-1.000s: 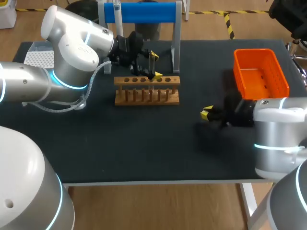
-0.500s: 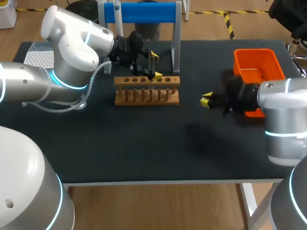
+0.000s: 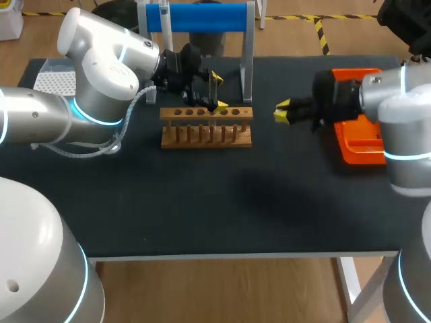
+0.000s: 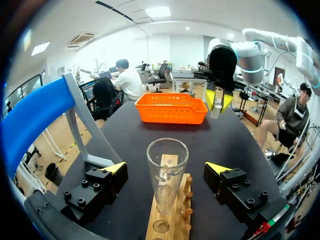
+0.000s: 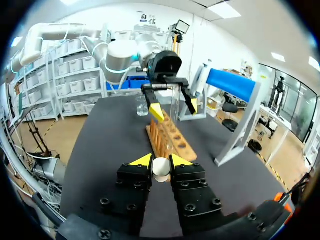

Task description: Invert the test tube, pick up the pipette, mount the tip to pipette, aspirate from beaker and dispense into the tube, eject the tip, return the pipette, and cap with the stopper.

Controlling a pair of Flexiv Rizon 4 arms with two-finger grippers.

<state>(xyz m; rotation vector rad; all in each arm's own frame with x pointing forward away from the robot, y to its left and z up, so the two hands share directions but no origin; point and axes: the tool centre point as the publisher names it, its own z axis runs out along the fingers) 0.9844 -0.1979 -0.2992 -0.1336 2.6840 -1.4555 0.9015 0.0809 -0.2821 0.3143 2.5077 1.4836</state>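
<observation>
Our left fingers (image 4: 116, 168) stand released, either side of the upright test tube (image 4: 167, 175) in the wooden rack (image 3: 206, 128). Our right fingers (image 5: 141, 160) grasp the white stopper (image 5: 161, 170) above the tabletop (image 3: 202, 198) at the rack's 3 o'clock, beside the orange basket (image 3: 355, 151).

An orange basket (image 3: 351, 152) sits well apart from the wooden rack (image 3: 206, 128) and blue-barred stand (image 3: 202, 17).

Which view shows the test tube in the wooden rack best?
The left wrist view: the test tube stands upright in the rack, mouth up, between the open fingers of the left hand. The right wrist view shows it small and distant; in the head view the left hand partly hides it.
</observation>
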